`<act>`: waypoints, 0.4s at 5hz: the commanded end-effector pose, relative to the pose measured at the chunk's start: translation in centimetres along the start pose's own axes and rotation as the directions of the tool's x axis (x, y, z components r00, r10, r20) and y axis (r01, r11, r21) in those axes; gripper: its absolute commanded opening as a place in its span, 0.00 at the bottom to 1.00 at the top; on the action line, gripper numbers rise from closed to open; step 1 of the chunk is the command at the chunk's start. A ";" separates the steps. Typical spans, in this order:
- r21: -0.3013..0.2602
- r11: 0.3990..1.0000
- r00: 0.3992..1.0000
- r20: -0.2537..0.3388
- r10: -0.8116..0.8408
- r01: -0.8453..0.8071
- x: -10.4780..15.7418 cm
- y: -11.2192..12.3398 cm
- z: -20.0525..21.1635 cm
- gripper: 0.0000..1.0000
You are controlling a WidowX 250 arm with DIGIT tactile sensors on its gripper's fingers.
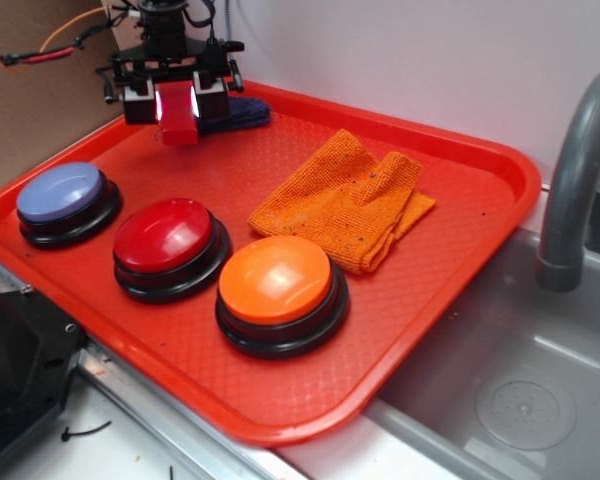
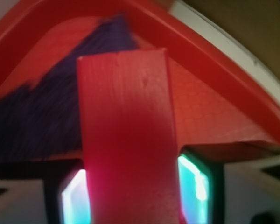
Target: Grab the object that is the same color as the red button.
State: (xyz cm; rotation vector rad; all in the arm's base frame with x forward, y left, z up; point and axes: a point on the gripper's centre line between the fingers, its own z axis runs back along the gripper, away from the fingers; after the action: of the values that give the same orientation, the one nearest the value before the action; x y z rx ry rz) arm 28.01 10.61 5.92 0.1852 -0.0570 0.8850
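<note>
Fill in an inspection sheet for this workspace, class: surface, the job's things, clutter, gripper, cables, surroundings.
Surface: red tray on a counter, holding everything below.
Job's things: red block gripped at the tray's far left corner; in the wrist view it fills the middle, between the pads. Red button sits between the lavender-blue button and the orange button.
Clutter: folded orange cloth mid-tray; dark blue cloth behind the block.
Gripper: gripper shut on the red block.
Cables: red and orange wires at upper left, off the tray.
Surroundings: grey faucet and sink to the right; white wall behind.
</note>
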 end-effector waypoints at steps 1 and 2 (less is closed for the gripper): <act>-0.191 0.863 0.884 0.082 -0.460 0.467 -1.9 -0.9 9.1 0.00; -0.305 0.693 0.751 0.141 -0.645 0.653 -5.0 -0.2 14.1 0.00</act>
State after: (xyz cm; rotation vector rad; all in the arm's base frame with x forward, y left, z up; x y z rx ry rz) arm 25.27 2.85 16.64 -0.1115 -0.0741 0.1741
